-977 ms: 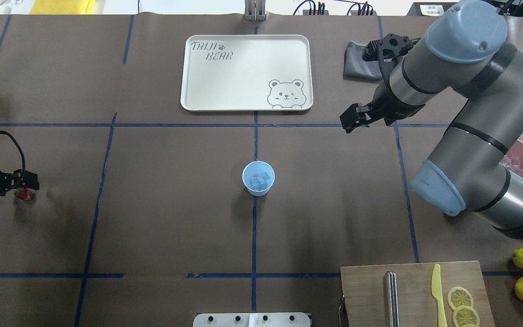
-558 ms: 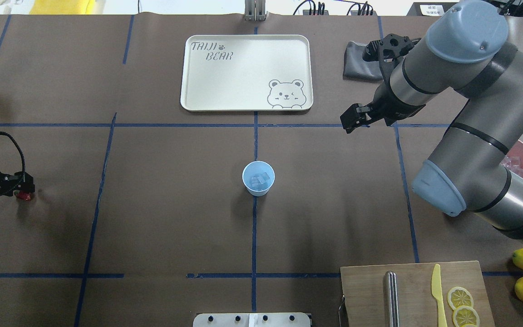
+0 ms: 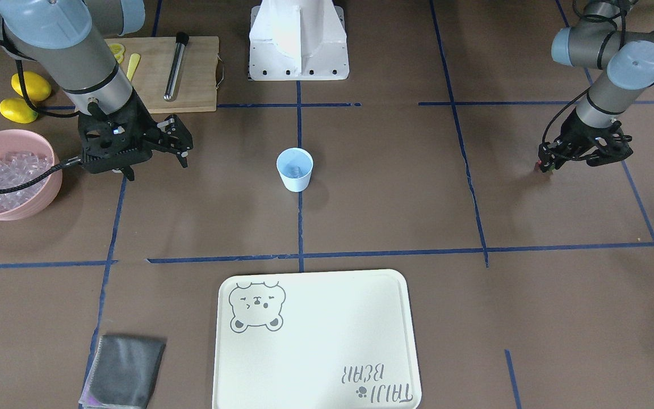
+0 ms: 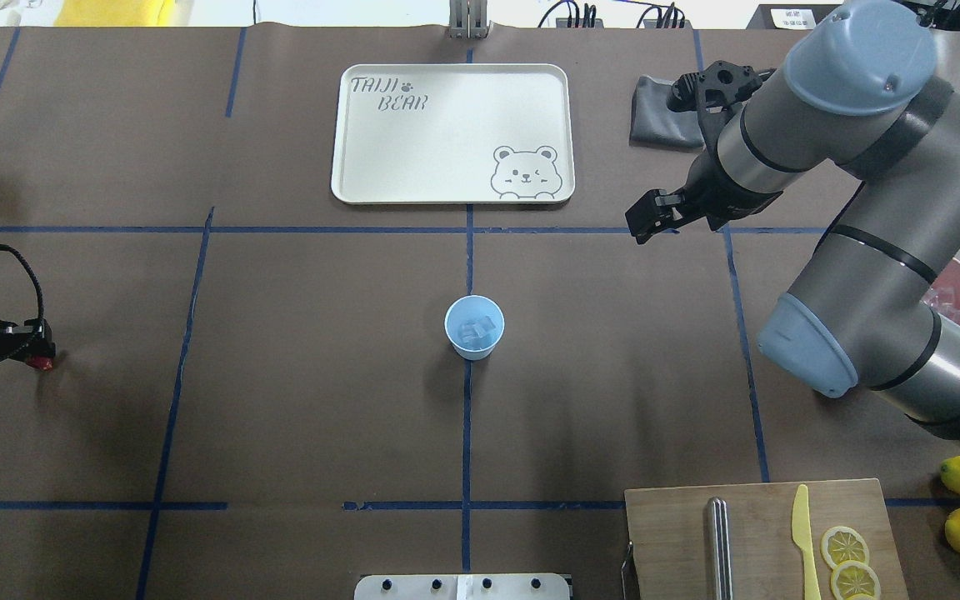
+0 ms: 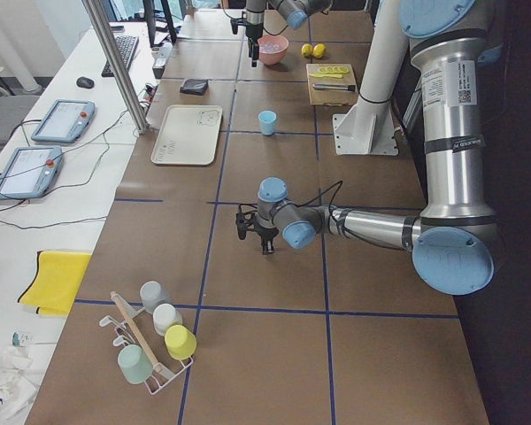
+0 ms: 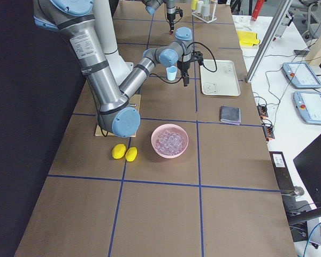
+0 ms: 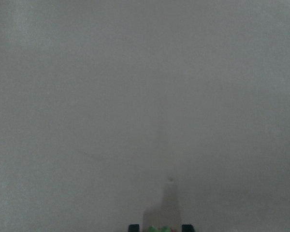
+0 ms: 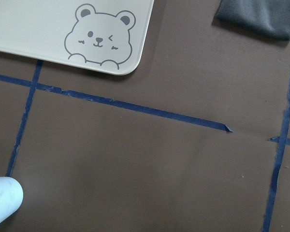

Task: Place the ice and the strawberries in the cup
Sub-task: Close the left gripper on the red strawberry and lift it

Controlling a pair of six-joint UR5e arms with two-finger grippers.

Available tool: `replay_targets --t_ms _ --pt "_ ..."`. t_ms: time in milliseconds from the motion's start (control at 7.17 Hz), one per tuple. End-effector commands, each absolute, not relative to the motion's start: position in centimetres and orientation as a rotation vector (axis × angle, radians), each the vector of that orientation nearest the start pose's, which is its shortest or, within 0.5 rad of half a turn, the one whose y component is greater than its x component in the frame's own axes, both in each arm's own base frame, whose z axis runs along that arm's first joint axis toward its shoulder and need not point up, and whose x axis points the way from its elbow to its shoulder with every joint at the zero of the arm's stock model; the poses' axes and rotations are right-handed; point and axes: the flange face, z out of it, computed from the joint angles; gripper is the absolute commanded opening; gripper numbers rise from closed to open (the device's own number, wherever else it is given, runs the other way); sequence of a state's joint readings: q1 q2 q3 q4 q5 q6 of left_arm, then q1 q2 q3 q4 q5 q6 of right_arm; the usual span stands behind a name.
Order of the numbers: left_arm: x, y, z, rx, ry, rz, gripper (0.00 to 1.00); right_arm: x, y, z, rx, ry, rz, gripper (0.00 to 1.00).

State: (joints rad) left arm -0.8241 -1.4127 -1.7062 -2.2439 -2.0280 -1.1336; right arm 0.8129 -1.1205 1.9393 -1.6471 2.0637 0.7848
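Ice (image 4: 477, 332) already in cup (image 4: 474, 353), mid-surface (image 4: 322, 375). Strawberry (image 4: 44, 363) not in yet: sits far out at left edge, left end effector (image 4: 37, 352) low over it, fingertips flanking green cap. Clamped or not, cannot tell. Right end effector (image 4: 645, 221) spread, empty, hovering between cup and pink bowl. Left to do, by my read: lift berry, carry to cup, drop.

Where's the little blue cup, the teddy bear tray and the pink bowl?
cup (image 3: 294, 182): front-facing view, on its outer wall.
tray (image 4: 447, 133): overhead view, on its bare middle.
pink bowl (image 3: 36, 200): front-facing view, on its outer side wall.
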Motion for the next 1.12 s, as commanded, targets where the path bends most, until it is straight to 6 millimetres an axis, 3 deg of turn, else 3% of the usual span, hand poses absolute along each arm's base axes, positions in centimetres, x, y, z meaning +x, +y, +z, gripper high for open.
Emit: replay_targets --t_ms 0,279,419,558,837,977 --pt "23.7 -39.0 59.4 0.016 0.785 -0.212 0.0 -33.6 -48.0 25.4 0.197 -0.85 -0.16 0.99" --pt "22.4 -39.5 54.7 -0.037 0.797 -0.236 0.0 -32.7 -47.9 25.3 0.189 -0.867 -0.158 0.99" --pt "21.8 -39.6 51.0 -0.06 0.767 -0.262 0.0 -31.5 -48.0 25.9 0.182 -0.87 -0.144 0.99" --pt "22.6 -40.7 46.3 -0.059 0.767 -0.262 0.0 -30.0 -48.0 27.1 0.187 -0.859 -0.145 0.99" --pt "26.3 -44.7 36.6 -0.044 0.79 -0.267 0.0 -26.1 -49.2 30.8 0.222 -0.802 -0.197 0.99" --pt "27.9 -45.7 32.2 -0.054 0.828 -0.315 0.0 -23.4 -49.8 33.4 0.232 -0.768 -0.212 0.99"
